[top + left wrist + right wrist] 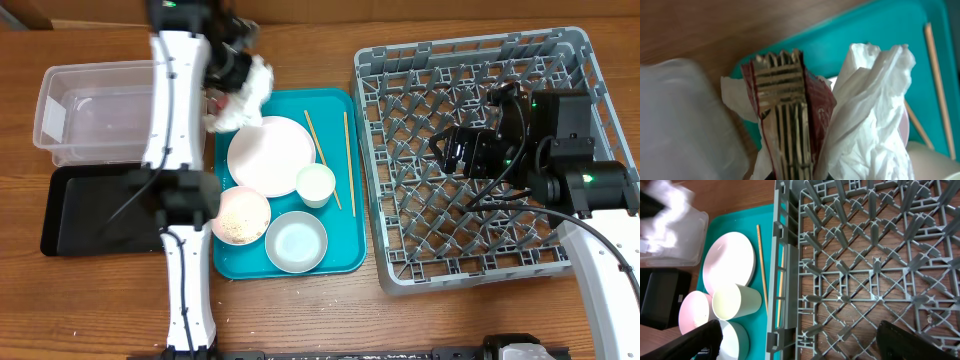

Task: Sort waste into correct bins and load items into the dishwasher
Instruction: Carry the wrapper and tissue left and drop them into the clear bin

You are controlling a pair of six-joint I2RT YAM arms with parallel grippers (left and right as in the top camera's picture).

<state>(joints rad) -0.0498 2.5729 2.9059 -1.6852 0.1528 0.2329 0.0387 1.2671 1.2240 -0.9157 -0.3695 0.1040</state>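
My left gripper (232, 72) is shut on a red-and-silver snack wrapper (790, 115) bunched with white paper napkins (870, 115), held above the far left corner of the teal tray (340, 255), beside the clear tub (95, 110). The black tray (95, 215) lies in front of the tub. On the teal tray are the pale plate (270, 155), white cup (315, 185), pink bowl (240, 215) with pale specks, grey-green bowl (296, 242) and two chopsticks (322, 160). My right gripper (455, 150) is open and empty over the grey dish rack (480, 270).
The right wrist view shows the rack's left wall (785, 280) between my open fingers (800, 345), with the cup (735, 302), plate (727, 262) and chopsticks (761, 265) to its left. Bare wooden table lies in front of the trays.
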